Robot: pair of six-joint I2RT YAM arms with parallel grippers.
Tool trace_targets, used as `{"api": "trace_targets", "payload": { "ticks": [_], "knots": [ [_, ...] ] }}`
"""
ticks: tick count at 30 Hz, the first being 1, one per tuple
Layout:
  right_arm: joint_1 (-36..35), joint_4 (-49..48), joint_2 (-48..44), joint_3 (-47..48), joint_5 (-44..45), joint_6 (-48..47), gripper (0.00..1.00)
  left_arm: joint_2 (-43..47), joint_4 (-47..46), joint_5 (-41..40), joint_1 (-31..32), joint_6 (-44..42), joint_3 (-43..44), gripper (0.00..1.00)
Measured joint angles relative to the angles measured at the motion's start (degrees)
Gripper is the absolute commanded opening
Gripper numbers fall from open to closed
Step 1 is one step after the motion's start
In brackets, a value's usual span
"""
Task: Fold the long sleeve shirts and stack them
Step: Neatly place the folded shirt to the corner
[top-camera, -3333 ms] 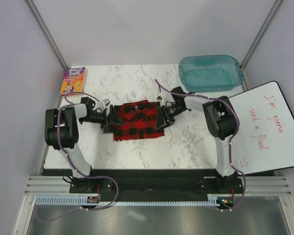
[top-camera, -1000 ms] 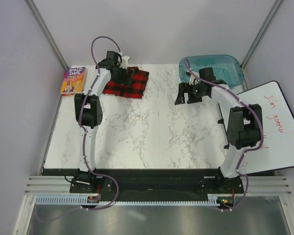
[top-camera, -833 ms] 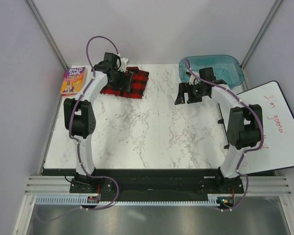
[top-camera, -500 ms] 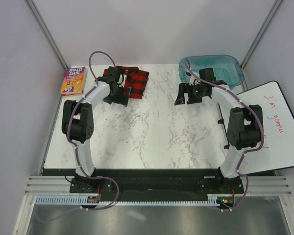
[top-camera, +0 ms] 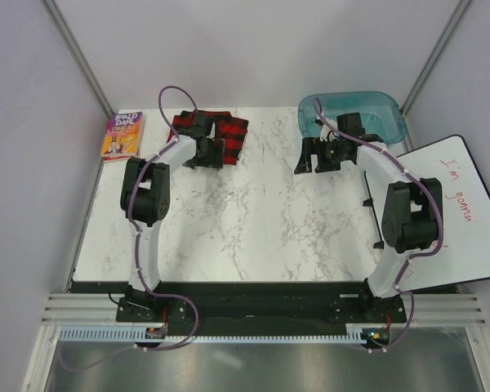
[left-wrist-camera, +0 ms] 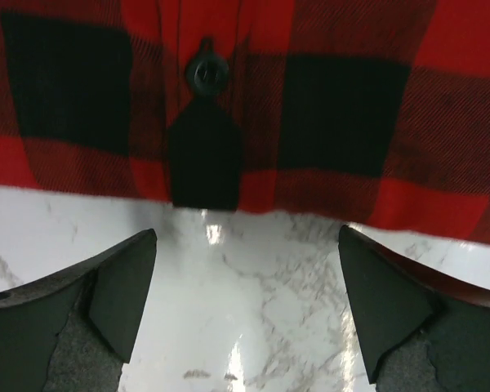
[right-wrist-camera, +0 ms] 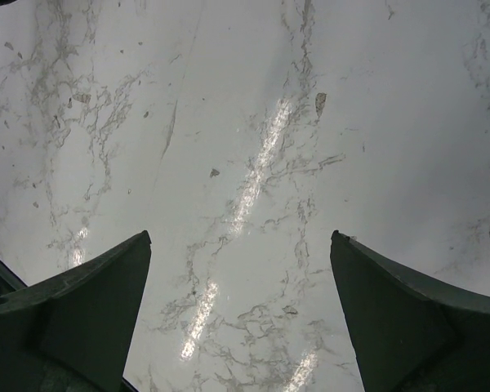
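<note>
Shirt: folded long sleeve shirt (top-camera: 233,135), small red/black check bundle at far-left of table (top-camera: 253,220), just right of book (top-camera: 122,135).
Shirt axis: long side runs L-R, approx parallel to far table edge; near hem faces the arms.
Nearer arm: left, by far. Left gripper (top-camera: 206,155) sits at bundle's near edge; right gripper (top-camera: 314,157) well apart, over by the teal bin (top-camera: 392,124).
Direction from left jaws: shirt (left-wrist-camera: 335,106) straight ahead, just beyond the tips. Hem crosses the left wrist view side to side, so parallel to the line betw. the two tips.
Hem detail: button (left-wrist-camera: 207,72) w/ dark tab (left-wrist-camera: 202,159) below it, slightly left of jaw centre.
Left jaws: left gripper (left-wrist-camera: 245,238) spread wide, nothing held; only bare marble betw. fingers. No contact w/ cloth visible.
Right jaws: right gripper (right-wrist-camera: 241,238) also spread wide, empty, above bare marble; no cloth in that view.
Read: fold looks done and bundle parked. Any re-grip = short fwd push by left arm to bring hem betw. fingers.
Other shirts: none visible, so can't tell if stack is complete.
</note>
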State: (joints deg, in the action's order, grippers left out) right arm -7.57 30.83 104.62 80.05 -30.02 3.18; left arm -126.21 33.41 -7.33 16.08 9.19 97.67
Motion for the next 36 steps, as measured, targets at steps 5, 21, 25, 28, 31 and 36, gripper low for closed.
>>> {"api": "trace_targets", "payload": {
  "ticks": [5, 21, 25, 28, 31, 36],
  "knots": [
    [1.14, 0.04, -0.44, 0.0, 0.2, -0.02, 0.98, -4.48, -1.29, -0.5, 1.44, 1.57, 6.45, 0.99],
    [2.34, 1.07, -1.53, 0.0, 0.35, -0.42, 0.98, -11.98, -1.18, -0.98, 1.99, 0.66, 18.32, 0.99],
    [2.34, 1.07, -1.53, 0.02, 0.13, -0.39, 0.98, -8.96, -0.31, 3.52, 2.08, -2.27, 14.6, 0.99],
    [2.34, 0.87, -1.53, 0.37, 0.15, -0.39, 0.98, -3.76, 2.82, 8.07, 2.34, -6.45, 11.63, 0.99],
    [2.34, 0.09, -1.53, 1.29, 0.17, -0.42, 0.98, 2.99, 6.03, 11.91, 3.23, -10.62, 11.17, 0.99],
    [1.88, -1.31, -1.53, 3.65, 0.55, -1.2, 0.98, 15.06, 10.08, 18.29, 3.82, -15.41, 9.49, 0.99]
  ]
}}
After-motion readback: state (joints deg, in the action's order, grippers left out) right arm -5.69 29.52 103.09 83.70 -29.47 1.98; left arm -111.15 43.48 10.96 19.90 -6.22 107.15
